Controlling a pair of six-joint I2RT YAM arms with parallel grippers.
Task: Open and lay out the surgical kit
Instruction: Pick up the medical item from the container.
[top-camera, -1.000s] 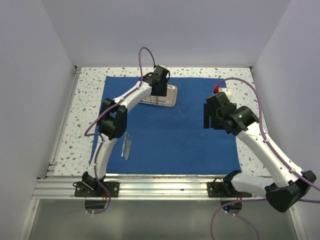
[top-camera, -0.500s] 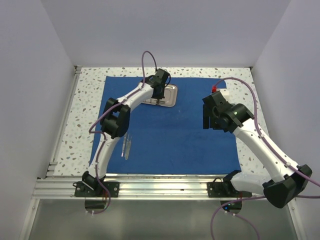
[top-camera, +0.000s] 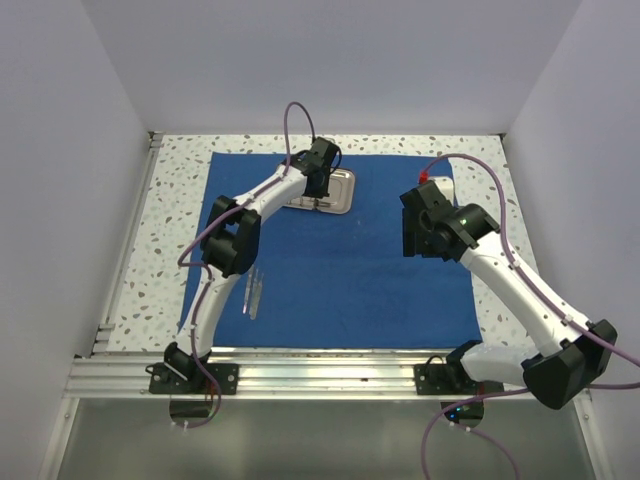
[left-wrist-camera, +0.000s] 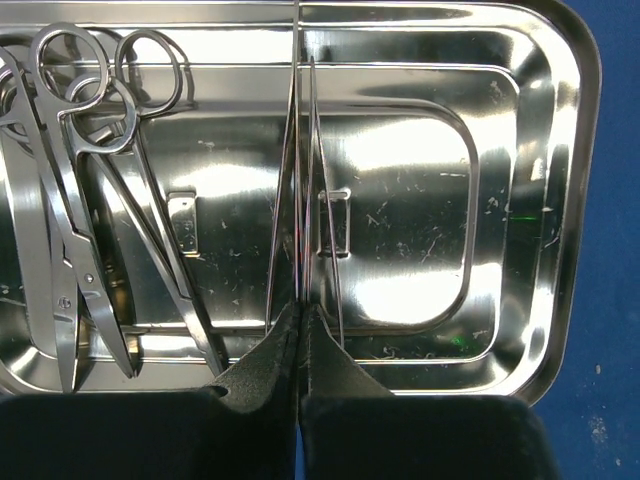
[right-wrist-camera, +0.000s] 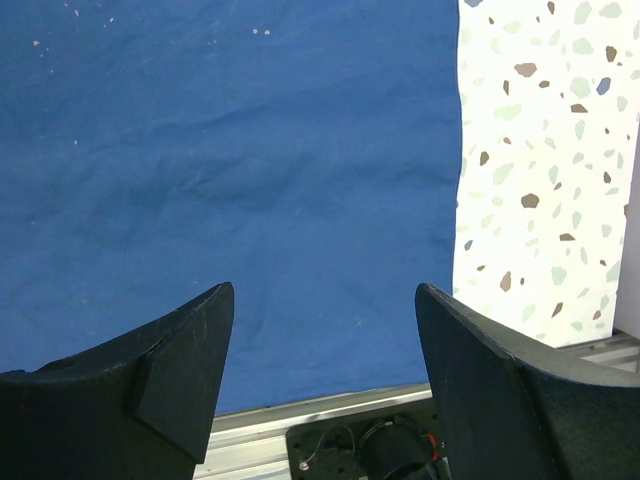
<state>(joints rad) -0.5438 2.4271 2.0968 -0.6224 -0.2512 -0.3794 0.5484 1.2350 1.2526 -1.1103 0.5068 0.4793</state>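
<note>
Left fingers (left-wrist-camera: 262, 368) pinched on tweezers (left-wrist-camera: 303, 200) inside steel tray (left-wrist-camera: 520, 200) | right fingers (right-wrist-camera: 180, 370) wide, empty, over blue cloth (right-wrist-camera: 250, 150) right of tray | best lifted straight up, clear of scissors (left-wrist-camera: 88, 280).

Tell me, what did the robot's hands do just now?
The left hand dipped into the shiny rectangular steel tray and pinched shut on slim steel tweezers. The right hand drifted slightly left, staying open and empty. The royal-blue cloth, tray and spare steel tweezers on it stayed put.
</note>
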